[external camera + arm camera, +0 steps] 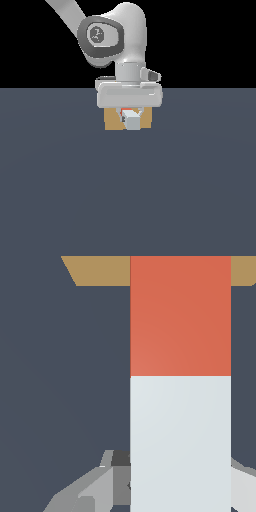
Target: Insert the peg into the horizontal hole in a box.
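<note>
A: Starting at the exterior view's left, we see only bare dark grey-blue worktop (pixel 50 190). What do we have in the middle?

B: The plain tan, cardboard-coloured box (pixel 111 121) stands on the worktop under the white arm, and our hand (pixel 130 116) hangs in front of its face. The long square-sectioned peg (pixel 132 120), 1 half red-orange and 1 half white, points its white end toward the camera.

A: Is the hand gripping it?

B: We judge so: in the wrist view the fingers (pixel 95 488) sit closed against the white half of the peg (pixel 180 381), with the red-orange half running on toward the box (pixel 100 270).

A: So how far along are we?

B: Pickup and line-up look done. The hole is hidden behind the peg and hand, so we cannot tell whether the red tip has entered. Pushing it home seems to remain.

A: And to the right?

B: More worktop.
</note>
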{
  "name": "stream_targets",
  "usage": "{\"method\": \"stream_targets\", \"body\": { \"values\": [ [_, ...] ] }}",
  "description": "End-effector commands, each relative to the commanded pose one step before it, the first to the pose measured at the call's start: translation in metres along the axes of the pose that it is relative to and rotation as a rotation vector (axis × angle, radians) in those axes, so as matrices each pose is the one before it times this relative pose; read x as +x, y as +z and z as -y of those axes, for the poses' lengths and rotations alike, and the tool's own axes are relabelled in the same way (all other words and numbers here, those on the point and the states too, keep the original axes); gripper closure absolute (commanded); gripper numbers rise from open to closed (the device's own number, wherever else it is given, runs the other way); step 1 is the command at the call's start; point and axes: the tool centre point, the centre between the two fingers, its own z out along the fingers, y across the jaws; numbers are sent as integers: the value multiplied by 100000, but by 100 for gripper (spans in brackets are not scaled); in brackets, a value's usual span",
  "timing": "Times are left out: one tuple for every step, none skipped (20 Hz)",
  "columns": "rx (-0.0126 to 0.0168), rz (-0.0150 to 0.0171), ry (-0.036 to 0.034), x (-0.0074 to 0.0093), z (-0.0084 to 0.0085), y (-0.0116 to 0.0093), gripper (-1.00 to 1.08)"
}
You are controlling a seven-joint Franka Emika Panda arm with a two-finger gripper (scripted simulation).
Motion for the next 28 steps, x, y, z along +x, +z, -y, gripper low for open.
{"method": "stream_targets", "body": {
  "values": [
    [-608,-25,67,-12,-242,-304,108],
    [0,0,0,0,0,0,108],
    [0,0,0,0,0,0,108],
    [355,15,-4,-9,125,178,108],
    [0,0,0,42,2,0,108],
    [0,0,0,127,5,0,108],
    [0,0,0,212,9,1,108],
    [0,0,0,297,11,1,108],
    [0,0,0,381,12,1,108],
    [-48,-6,0,466,18,-29,108],
    [0,0,0,551,13,2,108],
    [0,0,0,637,13,2,108],
    [-49,-5,1,721,16,-28,108],
    [0,0,0,808,10,3,108],
    [-49,-5,3,892,13,-27,108],
    [-48,-5,4,979,11,-27,108],
    [0,0,0,977,3,4,108],
    [-48,-4,5,890,4,-27,108],
    [0,0,0,811,-5,3,108],
    [-48,-3,5,724,-6,-28,108],
    [0,0,0,644,-16,3,108],
    [0,0,0,560,-21,2,108],
    [-49,0,4,473,-21,-29,108],
    [0,0,0,390,-28,1,108],
    [0,0,0,304,-29,1,108],
    [0,0,0,217,-25,1,108],
    [0,0,0,130,-18,0,108],
    [0,0,0,43,-6,0,108]
  ]
}}
